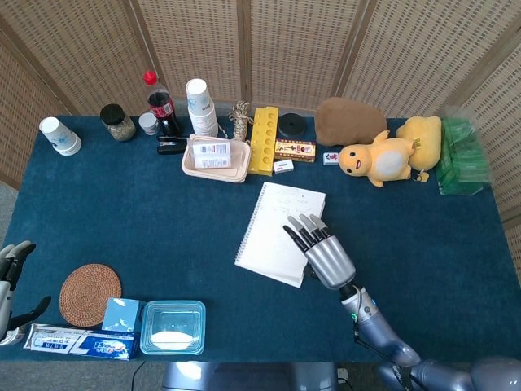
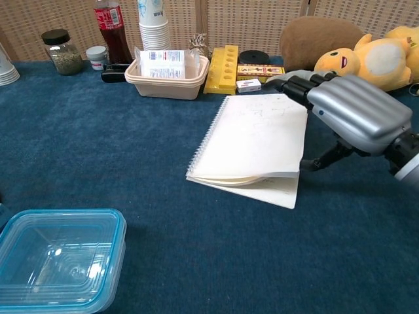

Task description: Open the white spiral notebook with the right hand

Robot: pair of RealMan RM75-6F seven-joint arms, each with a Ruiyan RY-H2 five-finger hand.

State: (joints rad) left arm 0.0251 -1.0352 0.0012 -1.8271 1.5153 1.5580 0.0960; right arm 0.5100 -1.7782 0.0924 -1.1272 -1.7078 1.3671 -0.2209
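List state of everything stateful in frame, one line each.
white spiral notebook: front pages lifted off the stack at the free edge, not laid open
right robot hand: at the notebook's free edge, thumb under the raised pages
left robot hand: over the table's left edge, holds nothing
cola bottle: upright, red cap on
jar: upright, black lid on
blue-rimmed plastic container: lid on, looks empty

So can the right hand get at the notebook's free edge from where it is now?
Probably yes. The right hand is already at the notebook, fingers over the pages and thumb at the lifted free edge. Nothing lies between them; the yellow plush toy sits behind, apart.
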